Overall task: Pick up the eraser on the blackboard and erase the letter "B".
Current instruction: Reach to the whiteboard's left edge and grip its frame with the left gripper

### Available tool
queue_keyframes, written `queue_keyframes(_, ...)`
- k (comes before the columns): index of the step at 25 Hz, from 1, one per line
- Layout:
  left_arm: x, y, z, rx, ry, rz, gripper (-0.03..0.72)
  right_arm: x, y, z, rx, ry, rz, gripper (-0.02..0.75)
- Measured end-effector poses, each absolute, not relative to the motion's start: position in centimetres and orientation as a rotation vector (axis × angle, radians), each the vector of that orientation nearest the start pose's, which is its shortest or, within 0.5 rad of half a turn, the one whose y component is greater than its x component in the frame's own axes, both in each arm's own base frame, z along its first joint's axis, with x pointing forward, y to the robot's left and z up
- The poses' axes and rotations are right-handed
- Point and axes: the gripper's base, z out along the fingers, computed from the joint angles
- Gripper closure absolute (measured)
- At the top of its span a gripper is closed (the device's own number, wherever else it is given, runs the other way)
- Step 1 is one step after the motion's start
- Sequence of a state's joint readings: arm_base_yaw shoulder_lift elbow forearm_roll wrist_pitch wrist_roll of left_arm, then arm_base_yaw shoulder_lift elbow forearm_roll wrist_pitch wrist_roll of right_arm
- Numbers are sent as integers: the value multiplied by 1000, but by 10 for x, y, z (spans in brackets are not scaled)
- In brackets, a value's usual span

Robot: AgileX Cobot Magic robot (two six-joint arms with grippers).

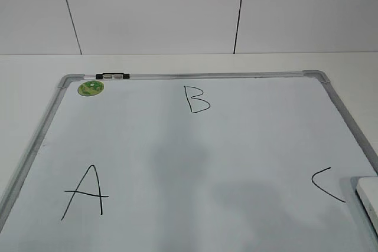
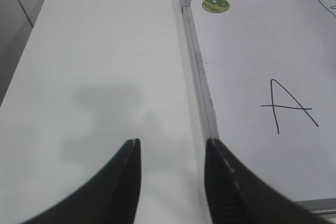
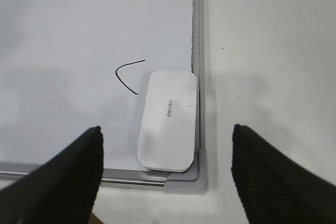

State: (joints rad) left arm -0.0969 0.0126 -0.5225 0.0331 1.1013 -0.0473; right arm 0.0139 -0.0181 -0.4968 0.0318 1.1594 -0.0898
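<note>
Right hand point(image 3: 165, 169): fingers spread wide, empty, above the eraser point(image 3: 168, 120), which lies flat in the blackboard point(image 1: 236, 163) corner beside the "C" point(image 3: 127, 76). Left hand point(image 2: 172, 179): parted, empty, over the desk point(image 2: 105, 77). Letter "B" point(image 1: 196, 99) sits intact near the far edge.

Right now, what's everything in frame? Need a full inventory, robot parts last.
blackboard: 1, pale bluish-white with grey frame, flat on the table.
letter "B": 1, black, far middle of the board.
letter "A": 1, black, near left.
letter "C": 1, black, near right, beside the eraser.
eraser: 1, white, on the board's near right corner, against the frame.
green sticker: 1, far left corner.
pen clip: 1, black and grey, on the far frame edge.
table: 1, white, under the board.
left gripper: 1, black, open, over the table left of the board.
right gripper: 1, black, open wide, above the eraser.
</note>
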Motion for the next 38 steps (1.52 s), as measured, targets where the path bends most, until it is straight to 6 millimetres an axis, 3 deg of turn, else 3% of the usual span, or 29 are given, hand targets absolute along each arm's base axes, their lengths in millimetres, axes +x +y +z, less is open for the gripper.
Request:
queue_keyframes(17, -7, 3, 280, 49, 2074, -49, 381, -13, 3, 274, -68, 2143, 21, 154)
queue_keyframes(24, -7, 3, 280, 49, 2074, -49, 381, 3, 7, 275, -25, 2354, 112, 154)
queue_keyframes(31, -4, 3, 280, 50, 2097, -49, 381, 25, 8, 295, 68, 2441, 152, 154)
queue_keyframes(38, 27, 0, 290, 59, 2371, -34, 381, 52, 10, 299, 114, 2565, 190, 154)
